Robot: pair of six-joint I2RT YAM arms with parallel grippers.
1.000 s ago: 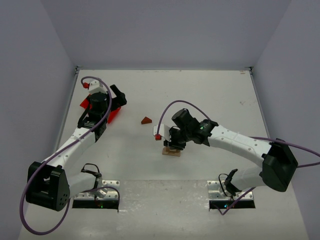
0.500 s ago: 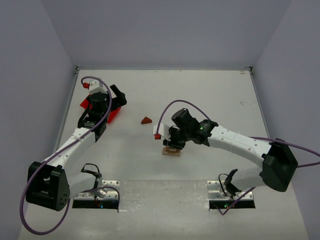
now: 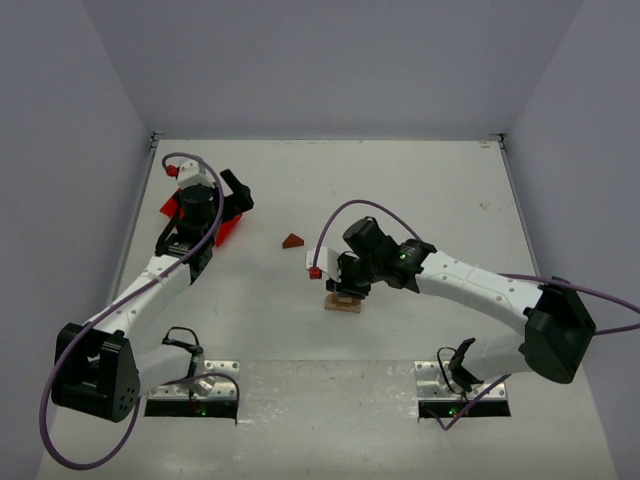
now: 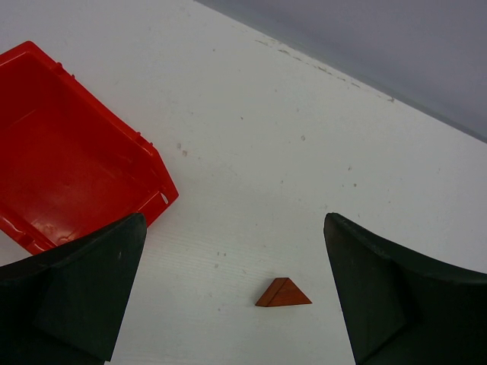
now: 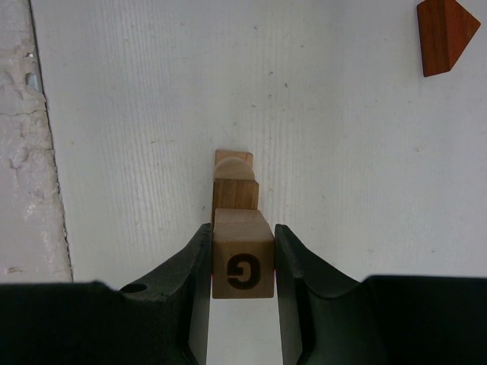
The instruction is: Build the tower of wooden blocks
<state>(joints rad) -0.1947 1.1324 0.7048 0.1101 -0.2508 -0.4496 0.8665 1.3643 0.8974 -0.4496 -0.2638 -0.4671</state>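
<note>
One red bin point(image 4: 68, 175), one reddish-brown triangular block point(image 4: 283, 293), one lettered cube point(image 5: 242, 265), two wooden blocks point(image 5: 235, 194) stacked beneath it.

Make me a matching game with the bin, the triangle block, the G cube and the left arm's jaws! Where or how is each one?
Things:
1. bin
2. triangle block
3. G cube
4. left arm's jaws

Place or state:
a. wide open
b. gripped by the right arm's jaws
c. lying alone on the table, near the middle
d. at the table's left side

Pairs: 1-d, 2-c, 3-b, 4-a
</note>
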